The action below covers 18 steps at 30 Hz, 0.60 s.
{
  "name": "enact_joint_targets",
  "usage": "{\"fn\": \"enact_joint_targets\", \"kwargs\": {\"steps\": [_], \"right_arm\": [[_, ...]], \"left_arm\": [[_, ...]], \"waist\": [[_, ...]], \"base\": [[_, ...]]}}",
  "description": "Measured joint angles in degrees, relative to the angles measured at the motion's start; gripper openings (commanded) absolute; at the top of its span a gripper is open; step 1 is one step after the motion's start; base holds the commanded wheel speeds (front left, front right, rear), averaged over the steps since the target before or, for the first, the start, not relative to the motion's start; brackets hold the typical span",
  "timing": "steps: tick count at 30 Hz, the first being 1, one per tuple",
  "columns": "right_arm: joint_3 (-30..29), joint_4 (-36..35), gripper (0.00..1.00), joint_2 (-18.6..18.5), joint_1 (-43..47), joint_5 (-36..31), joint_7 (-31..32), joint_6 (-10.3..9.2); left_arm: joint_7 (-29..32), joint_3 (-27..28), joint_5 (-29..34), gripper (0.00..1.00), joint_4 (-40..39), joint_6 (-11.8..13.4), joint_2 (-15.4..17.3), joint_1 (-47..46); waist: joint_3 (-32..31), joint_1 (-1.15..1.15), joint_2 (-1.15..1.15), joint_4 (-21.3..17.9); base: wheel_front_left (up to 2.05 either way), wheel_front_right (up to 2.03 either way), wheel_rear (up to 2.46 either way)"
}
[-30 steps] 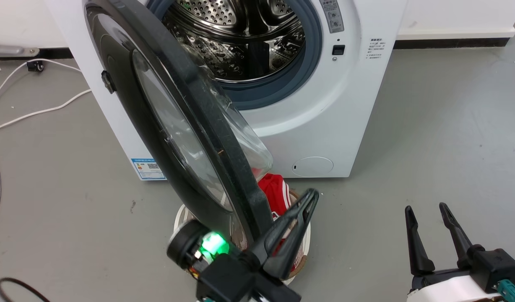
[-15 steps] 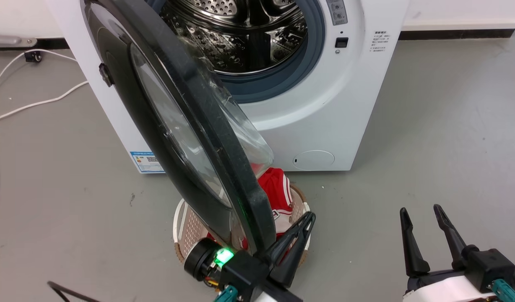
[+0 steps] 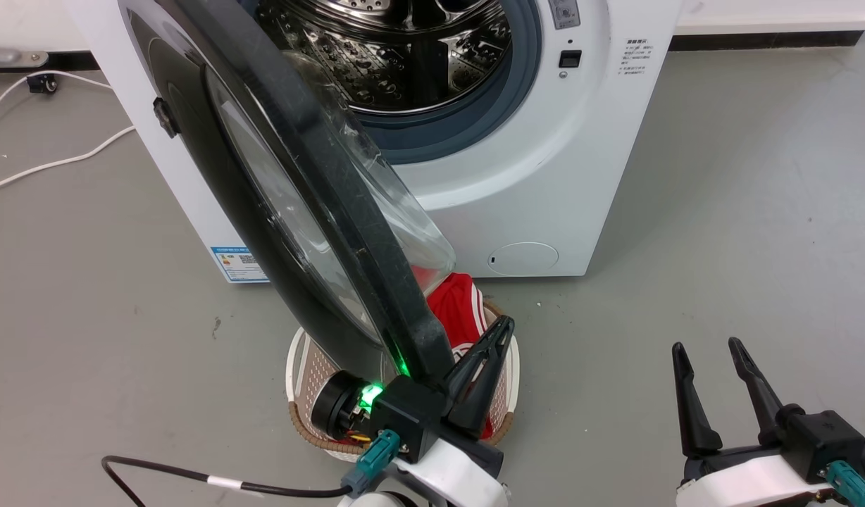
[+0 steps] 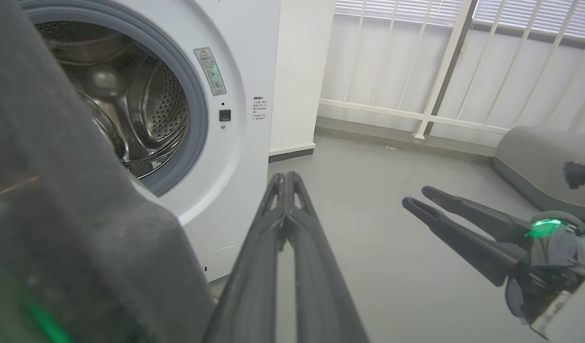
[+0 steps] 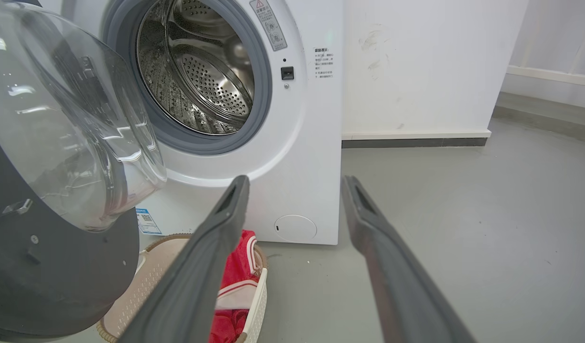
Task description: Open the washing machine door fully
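The white washing machine [image 3: 545,176] stands with its steel drum showing. The washing machine door [image 3: 214,183], a black disc with a clear glass bowl [image 5: 59,128], stands swung out towards me, roughly square to the machine's front. My left gripper [image 3: 501,331] is shut with nothing between its fingers. It lies close against the inner side of the door's lower rim. In the left wrist view the left gripper [image 4: 285,177] points past the door's dark edge [image 4: 59,214]. My right gripper [image 3: 707,348] is open at the lower right, apart from the door; it is also seen as right gripper [image 5: 296,182].
A cream laundry basket [image 3: 302,373] with red cloth [image 3: 461,310] sits on the floor beneath the door's lower rim. White cables [image 3: 45,165] lie on the grey floor at the left. A wall and railing [image 4: 440,71] stand to the machine's right.
The head camera has shifted a little. My left gripper, still shut, has moved slightly left beside the door's lower rim, and more of its wrist shows. The right gripper has hardly moved.
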Motion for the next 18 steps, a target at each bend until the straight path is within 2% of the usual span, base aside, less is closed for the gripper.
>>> {"fn": "enact_joint_targets", "kwargs": {"steps": [18], "right_arm": [[-0.55, 0.34, 1.0, 0.0, -0.1, 0.07, -0.05, 0.0]], "left_arm": [[-1.34, 0.77, -0.86, 0.0, 0.02, 3.44, 1.32, 2.81]], "waist": [[-0.5, 0.0, 0.0, 1.77]], "base": [[0.0, 0.0, 0.0]]}}
